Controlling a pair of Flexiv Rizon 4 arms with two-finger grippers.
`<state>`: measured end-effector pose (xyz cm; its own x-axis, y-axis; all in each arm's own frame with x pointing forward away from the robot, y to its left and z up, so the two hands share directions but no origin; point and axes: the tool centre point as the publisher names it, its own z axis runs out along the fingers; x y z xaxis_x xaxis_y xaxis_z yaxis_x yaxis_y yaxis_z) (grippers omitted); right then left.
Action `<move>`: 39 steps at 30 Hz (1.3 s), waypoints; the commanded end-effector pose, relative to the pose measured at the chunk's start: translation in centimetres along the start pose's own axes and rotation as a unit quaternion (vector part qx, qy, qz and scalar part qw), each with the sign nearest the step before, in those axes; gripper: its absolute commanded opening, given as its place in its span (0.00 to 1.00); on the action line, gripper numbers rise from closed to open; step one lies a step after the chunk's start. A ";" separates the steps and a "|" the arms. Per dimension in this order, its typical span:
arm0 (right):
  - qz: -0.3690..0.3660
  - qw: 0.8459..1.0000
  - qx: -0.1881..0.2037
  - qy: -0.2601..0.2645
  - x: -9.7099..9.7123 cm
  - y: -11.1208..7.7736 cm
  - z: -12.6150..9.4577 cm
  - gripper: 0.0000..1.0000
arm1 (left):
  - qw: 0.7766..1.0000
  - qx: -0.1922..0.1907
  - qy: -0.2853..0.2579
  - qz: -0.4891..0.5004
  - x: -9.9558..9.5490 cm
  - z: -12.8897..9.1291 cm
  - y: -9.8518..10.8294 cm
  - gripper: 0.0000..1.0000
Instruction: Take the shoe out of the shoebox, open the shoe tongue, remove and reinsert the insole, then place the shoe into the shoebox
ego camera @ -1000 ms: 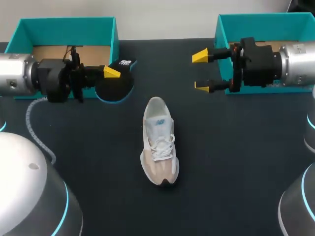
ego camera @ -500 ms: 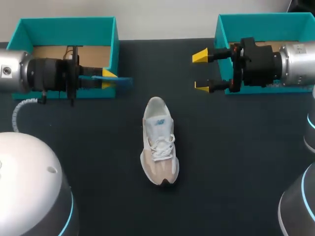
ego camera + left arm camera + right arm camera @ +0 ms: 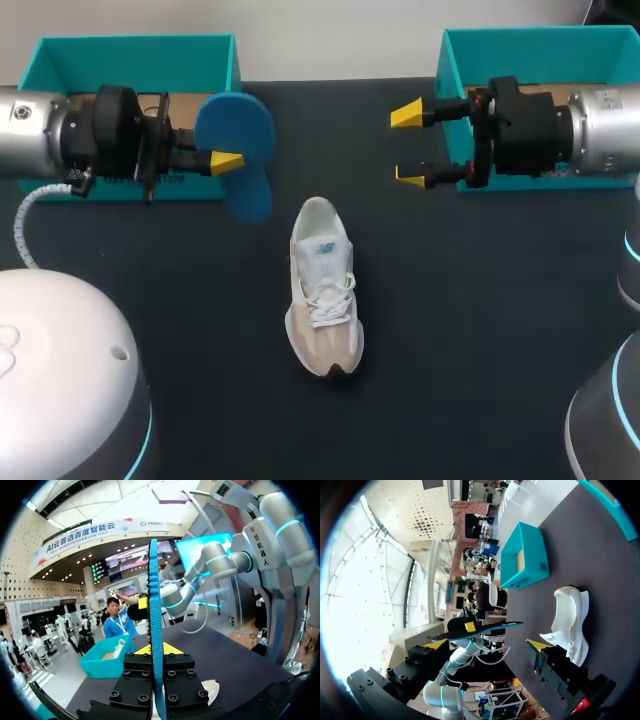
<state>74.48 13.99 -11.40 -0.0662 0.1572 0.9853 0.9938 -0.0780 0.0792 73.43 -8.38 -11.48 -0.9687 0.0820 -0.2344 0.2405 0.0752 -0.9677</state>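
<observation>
The table's centre holds the shoe, insole beside left shoebox

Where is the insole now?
Head view, left side: the insole is gripped in the left claw, beside the left teal box, left of the shoe.

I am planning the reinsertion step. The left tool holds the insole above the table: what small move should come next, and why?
Probably carry the insole in the left tool across to the shoe and over its opening. The insole is gripped, apart from the shoe lying on the table; the right tool is open, holding nothing.
</observation>
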 end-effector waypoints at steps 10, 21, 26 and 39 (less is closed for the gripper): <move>0.000 1.000 0.000 -0.001 0.0 0.0 0.2 1.00 | 0.866 0.027 0.024 -0.499 -0.2 -0.1 0.1 0.00; 0.000 1.000 0.000 -0.001 0.0 0.0 0.2 1.00 | 0.741 0.031 0.048 -0.669 -1.2 1.2 1.3 0.00; 0.000 1.000 0.000 -0.001 0.0 0.0 0.2 1.00 | 0.716 0.045 0.058 -0.694 -1.1 1.7 1.5 0.00; 0.000 1.000 0.000 -0.001 0.0 0.0 0.2 1.00 | 0.627 0.066 0.083 -0.772 -2.2 3.0 3.7 0.00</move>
<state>74.47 13.94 -11.40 -0.0666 0.1571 0.9853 0.9938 -0.0777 0.0795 75.31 -10.54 -13.77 -0.4524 0.0594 0.8899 -0.8858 0.0864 -0.4560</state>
